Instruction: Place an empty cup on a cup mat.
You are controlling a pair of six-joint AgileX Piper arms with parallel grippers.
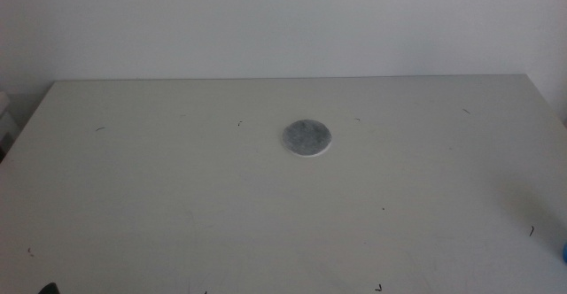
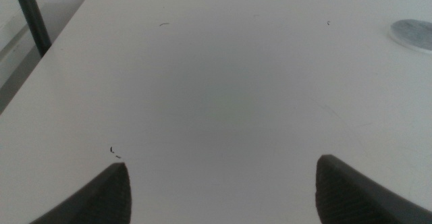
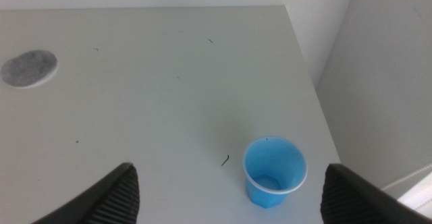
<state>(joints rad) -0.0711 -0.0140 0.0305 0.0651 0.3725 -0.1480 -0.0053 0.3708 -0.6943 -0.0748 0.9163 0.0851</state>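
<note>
Cup (image 3: pixel 274 171) upright near worktop (image 1: pixel 177 197) edge, well apart from cup mat (image 1: pixel 307 137). Right gripper (image 3: pixel 226 200) spread wide above, ready to descend; left gripper (image 2: pixel 223 193) spread, waiting.

One cup (image 3: pixel 275 171), blue, upright and empty, near the worktop's (image 1: pixel 177 197) right edge, well apart from the mat. One cup mat (image 1: pixel 307 137), grey and round, flat near the worktop's middle. One worktop, pale, carrying both. Two grippers: left gripper (image 2: pixel 223 190) with two dark jaws spread wide over bare worktop, right gripper (image 3: pixel 229 193) with two dark jaws spread wide, cup between their lines but untouched. A few small dark specks scattered about the worktop, too small to count surely.
</note>
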